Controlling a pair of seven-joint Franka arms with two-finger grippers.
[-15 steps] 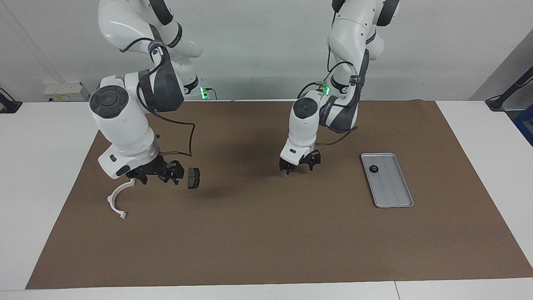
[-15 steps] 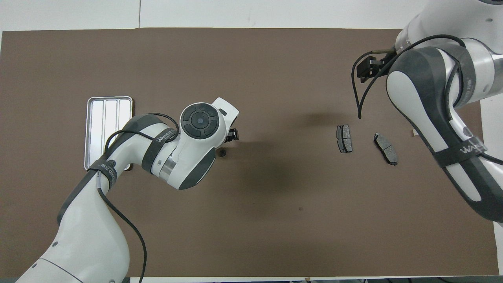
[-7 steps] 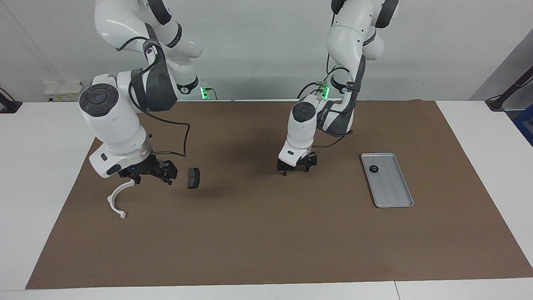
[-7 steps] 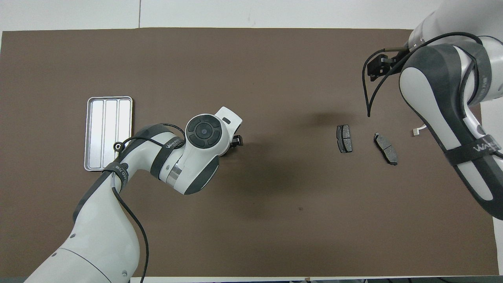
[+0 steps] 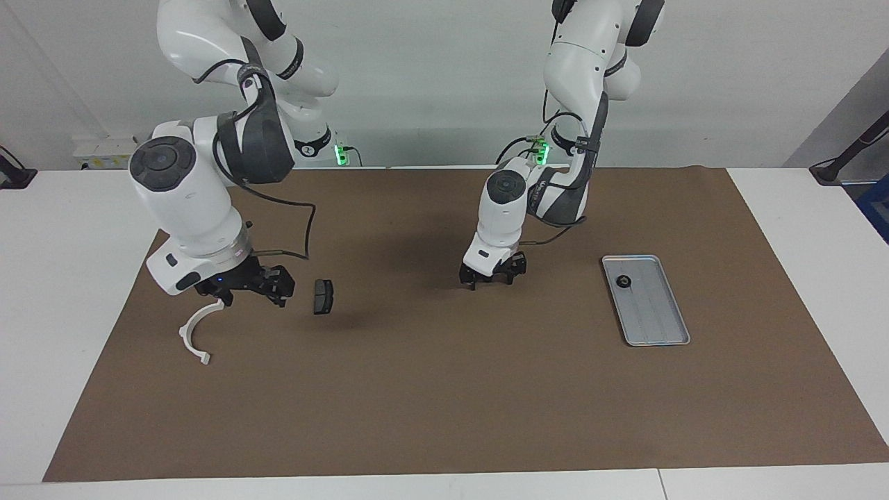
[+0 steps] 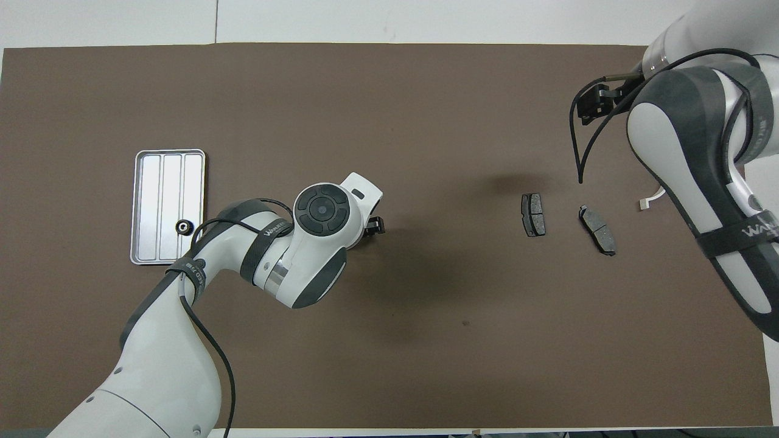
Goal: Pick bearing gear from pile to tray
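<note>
The silver tray (image 5: 656, 316) lies toward the left arm's end of the brown mat, and in the overhead view the tray (image 6: 159, 182) shows its ridges. One small black bearing gear (image 5: 624, 281) sits in it, near the rim closest to the robots; from above the gear (image 6: 182, 227) is clear of the arm. My left gripper (image 5: 492, 280) hangs open, low over the mat's middle. What lies under it is hidden. The pile is at the right arm's end: a white half-ring (image 5: 193, 337) and a dark brake pad (image 5: 323, 296). My right gripper (image 5: 253, 298) hangs open between them, holding nothing.
From above, two brake pads (image 6: 533, 214) (image 6: 597, 230) lie side by side, and only the tip of the half-ring (image 6: 646, 202) shows past the right arm. A tiny dark speck (image 6: 465, 323) lies nearer the robots. White table surrounds the mat (image 5: 444, 403).
My left gripper has shifted a little toward the right arm's end and sunk lower, uncovering the gear in the tray from above. My right gripper drew slightly away from the brake pad.
</note>
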